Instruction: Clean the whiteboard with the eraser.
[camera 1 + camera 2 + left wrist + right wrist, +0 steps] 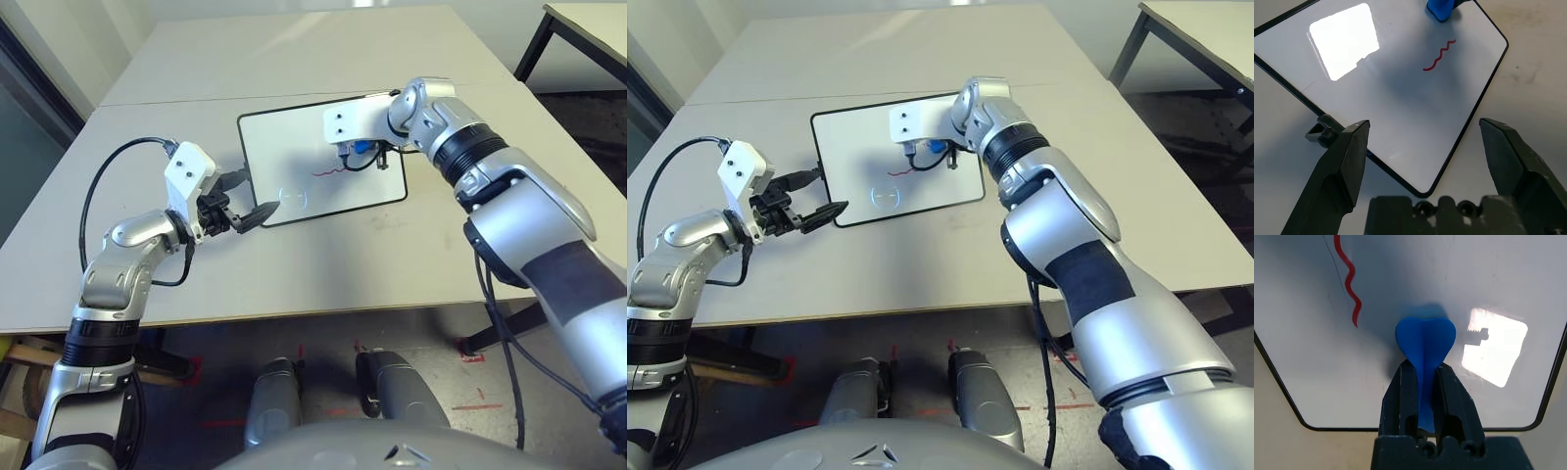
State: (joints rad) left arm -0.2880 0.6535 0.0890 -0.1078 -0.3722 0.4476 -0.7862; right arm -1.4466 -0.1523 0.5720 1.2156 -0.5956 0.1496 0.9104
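Whiteboard (294, 162) lies flat on the grey table (323, 264), with a wavy red line (1348, 276) drawn on its white face. The right gripper (1422, 382) has its two black fingers pressed against the narrow middle of the blue eraser (1425, 340), pinching it; the wide end of the eraser sticks out past the fingertips and sits over the board, just beside the near end of the red line but not on it. The left gripper (1425, 147) has its fingers spread wide with nothing between them, and hangs at the board's corner, with the rounded corner of the black frame lying between the two fingers. A small grey knob (1322, 129) on the board's edge is just beside one left fingertip.
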